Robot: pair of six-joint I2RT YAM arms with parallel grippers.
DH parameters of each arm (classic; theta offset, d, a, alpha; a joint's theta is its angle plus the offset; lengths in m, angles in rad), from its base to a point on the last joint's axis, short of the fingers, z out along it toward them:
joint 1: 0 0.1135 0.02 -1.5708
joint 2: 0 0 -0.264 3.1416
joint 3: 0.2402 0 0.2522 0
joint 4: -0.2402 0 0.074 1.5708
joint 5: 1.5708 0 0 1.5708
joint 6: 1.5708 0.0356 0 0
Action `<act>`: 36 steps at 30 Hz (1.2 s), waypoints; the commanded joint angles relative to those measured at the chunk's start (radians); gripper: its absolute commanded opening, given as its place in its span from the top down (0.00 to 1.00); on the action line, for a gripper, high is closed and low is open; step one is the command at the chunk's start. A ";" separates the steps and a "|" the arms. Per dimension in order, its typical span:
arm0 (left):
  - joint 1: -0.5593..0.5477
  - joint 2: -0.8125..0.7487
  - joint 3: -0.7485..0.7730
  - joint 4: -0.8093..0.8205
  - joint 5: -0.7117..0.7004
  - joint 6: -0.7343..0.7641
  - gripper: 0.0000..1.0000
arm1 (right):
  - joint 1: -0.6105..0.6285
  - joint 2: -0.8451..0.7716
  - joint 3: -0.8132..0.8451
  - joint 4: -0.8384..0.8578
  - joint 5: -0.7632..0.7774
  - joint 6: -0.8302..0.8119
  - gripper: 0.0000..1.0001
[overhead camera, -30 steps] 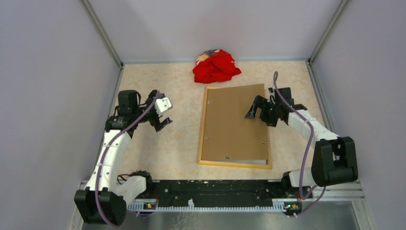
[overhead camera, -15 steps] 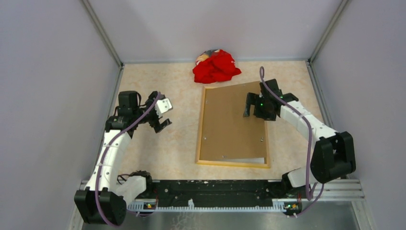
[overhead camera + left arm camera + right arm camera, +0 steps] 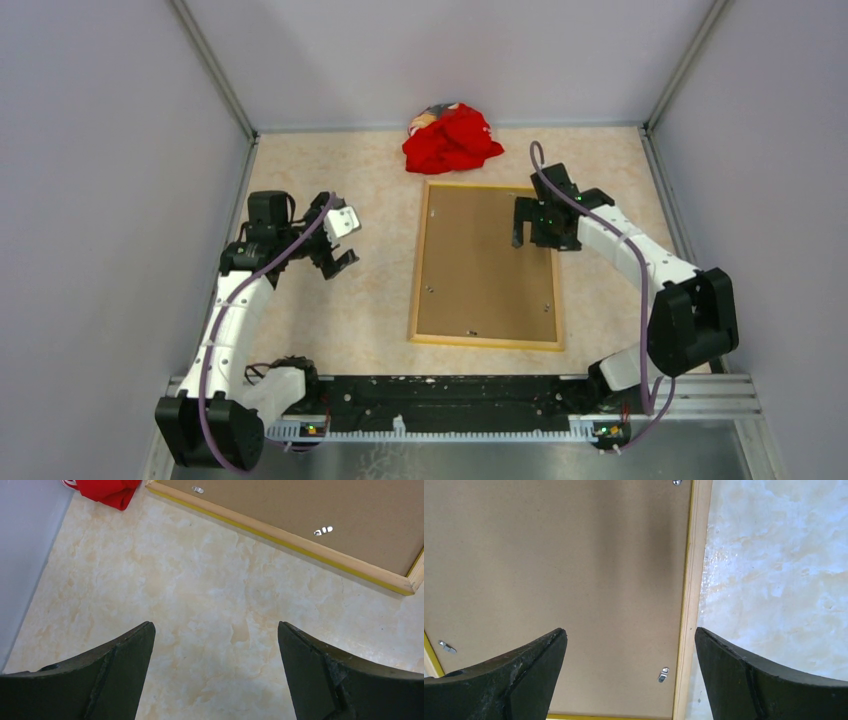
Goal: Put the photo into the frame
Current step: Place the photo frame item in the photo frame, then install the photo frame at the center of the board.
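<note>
The frame (image 3: 487,342) lies flat in the middle of the counter (image 3: 330,170), back side up. The right end effector (image 3: 520,222) hangs over its far right part, fingers spread wide and holding nothing. The right-hand rail runs between them, close to one fingertip. The left end effector (image 3: 345,238), spread just as wide and holding nothing, sits over bare counter well off the frame's left side.

The rails are pale wood with a thin yellow edge showing. A brown board (image 3: 485,260) fills the opening, with small metal clips (image 3: 664,673) along the rails. A crumpled red cloth (image 3: 452,140) lies just beyond the far end.
</note>
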State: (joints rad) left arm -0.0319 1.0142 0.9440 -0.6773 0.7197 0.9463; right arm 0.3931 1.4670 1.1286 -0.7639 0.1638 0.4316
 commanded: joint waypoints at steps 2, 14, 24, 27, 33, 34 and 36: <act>0.003 0.004 0.031 -0.011 0.014 -0.012 0.01 | 0.013 -0.037 0.067 0.002 0.003 -0.013 0.01; -0.037 0.237 0.044 0.084 0.147 -0.296 0.02 | 0.069 -0.190 -0.218 0.489 -0.420 0.197 0.34; -0.167 0.565 0.114 0.159 0.149 -0.449 0.10 | 0.254 -0.147 -0.454 0.917 -0.417 0.327 0.43; -0.187 0.638 0.145 0.175 0.163 -0.484 0.15 | 0.280 -0.095 -0.484 1.026 -0.414 0.344 0.47; -0.227 0.753 0.183 0.193 0.176 -0.553 0.24 | 0.313 0.056 -0.446 1.116 -0.429 0.340 0.57; -0.231 0.764 0.180 0.203 0.174 -0.564 0.26 | 0.322 0.083 -0.440 1.126 -0.430 0.339 0.59; -0.233 0.787 0.180 0.210 0.176 -0.581 0.30 | 0.336 0.122 -0.432 1.154 -0.437 0.341 0.65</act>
State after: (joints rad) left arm -0.2531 1.7672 1.0981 -0.5106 0.8597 0.4274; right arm 0.6918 1.5253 0.6556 0.2634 -0.2592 0.7692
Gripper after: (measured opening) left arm 0.736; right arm 0.391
